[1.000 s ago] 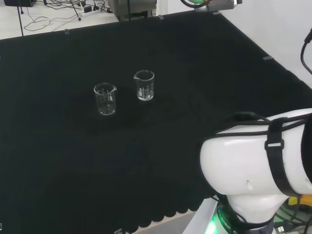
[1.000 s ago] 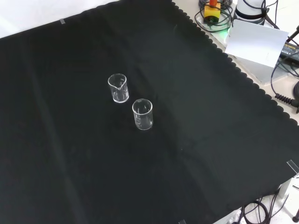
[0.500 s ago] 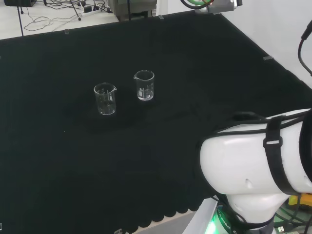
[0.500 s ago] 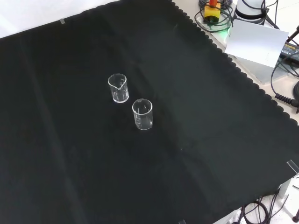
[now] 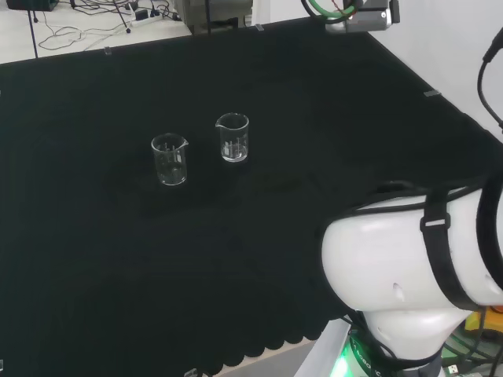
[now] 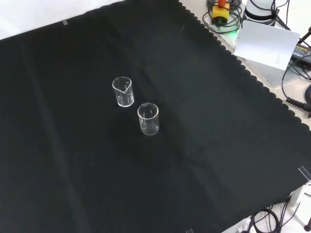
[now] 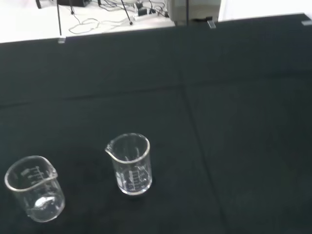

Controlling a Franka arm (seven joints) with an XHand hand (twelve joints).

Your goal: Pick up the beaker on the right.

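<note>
Where black cloth point(image 6: 204, 145) covers bench, two clear beakers point(image 5: 233, 137) point(image 5: 170, 159) upright, apart, cables point(image 5: 86, 20) behind, hand state can't tell.

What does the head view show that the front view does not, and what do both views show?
The head view alone shows the arm's big white link with a black strap, at its lower right, and cables on the floor beyond the bench. The front view alone shows a white panel and a coiled black cable off the cloth's right edge. Both views share the black cloth and two clear beakers standing upright and apart: in the head view, the right beaker and the left beaker.
</note>
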